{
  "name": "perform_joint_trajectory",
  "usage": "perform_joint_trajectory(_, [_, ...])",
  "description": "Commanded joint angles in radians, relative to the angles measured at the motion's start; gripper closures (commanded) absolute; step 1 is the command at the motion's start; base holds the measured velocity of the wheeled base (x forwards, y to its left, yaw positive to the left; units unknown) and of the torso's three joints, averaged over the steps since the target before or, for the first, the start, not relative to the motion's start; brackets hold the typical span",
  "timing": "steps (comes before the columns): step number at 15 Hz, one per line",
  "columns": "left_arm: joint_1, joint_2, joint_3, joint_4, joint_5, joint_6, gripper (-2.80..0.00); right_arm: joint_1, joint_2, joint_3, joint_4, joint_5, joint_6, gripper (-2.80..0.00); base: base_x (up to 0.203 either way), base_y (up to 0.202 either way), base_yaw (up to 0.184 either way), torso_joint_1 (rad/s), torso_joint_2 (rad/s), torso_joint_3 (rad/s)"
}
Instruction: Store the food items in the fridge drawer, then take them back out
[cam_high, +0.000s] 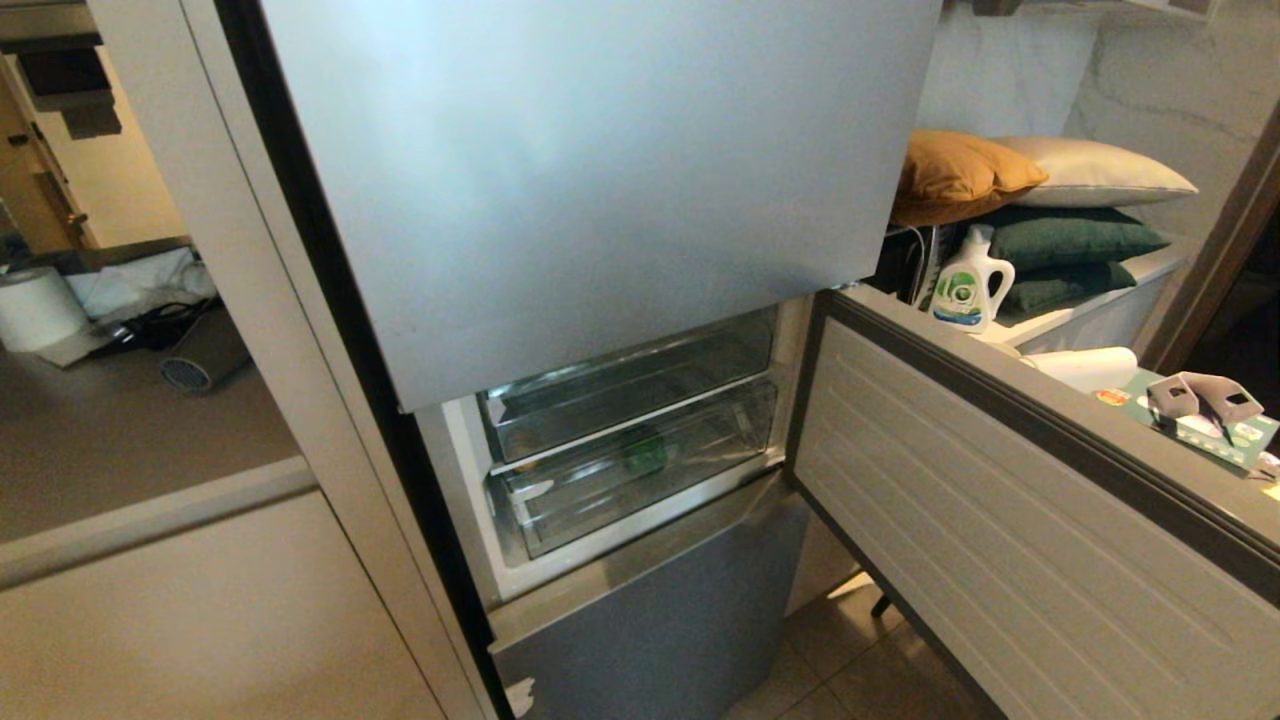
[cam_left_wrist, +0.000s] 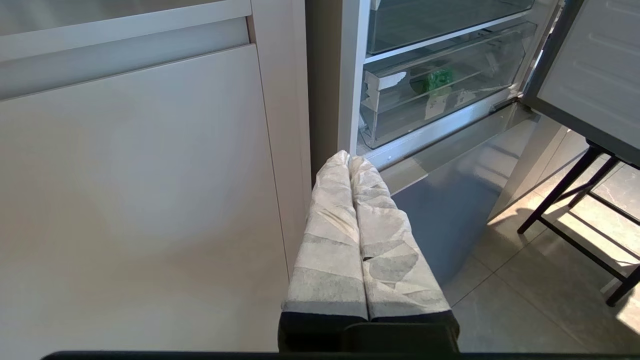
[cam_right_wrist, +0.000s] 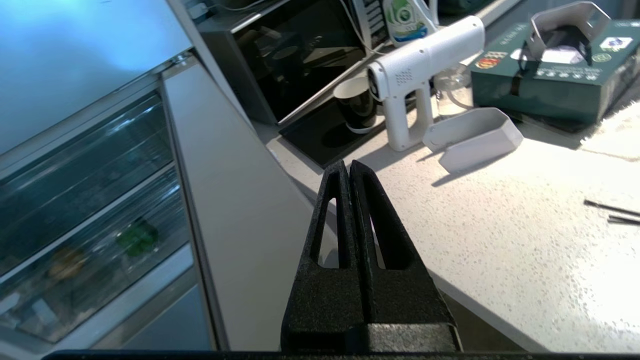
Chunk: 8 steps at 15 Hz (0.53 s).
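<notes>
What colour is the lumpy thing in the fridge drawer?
Green; the bell pepper shows best in the left wrist view.

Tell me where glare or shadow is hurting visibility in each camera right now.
Head view: a pale sheen washes the upper fridge door, and the bell pepper is dim behind the clear fridge drawer. Left wrist view: evenly lit, with sun patches on the floor. Right wrist view: sunlight bleaches the countertop, while the potato is only a murky shape.

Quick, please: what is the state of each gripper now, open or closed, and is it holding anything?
Left gripper: closed, holding nothing, beside the cabinet.
Right gripper: closed, holding nothing, over the counter.
</notes>
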Motion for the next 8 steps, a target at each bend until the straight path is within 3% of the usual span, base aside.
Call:
perform_joint_trajectory(1, [0.000,0.000,0.009,-0.001,0.001,0.000,0.00,-0.001,0.008,0.002,-0.003,-0.005,0.002,0.00,0.000,0.000,0.000,0.000,0.00,0.000])
perform_joint_trajectory(8, [0.000,0.000,0.009,-0.001,0.001,0.000,0.00,0.022,-0.061,0.020,0.102,-0.003,0.025,0.00,0.000,0.000,0.000,0.000,0.00,0.000])
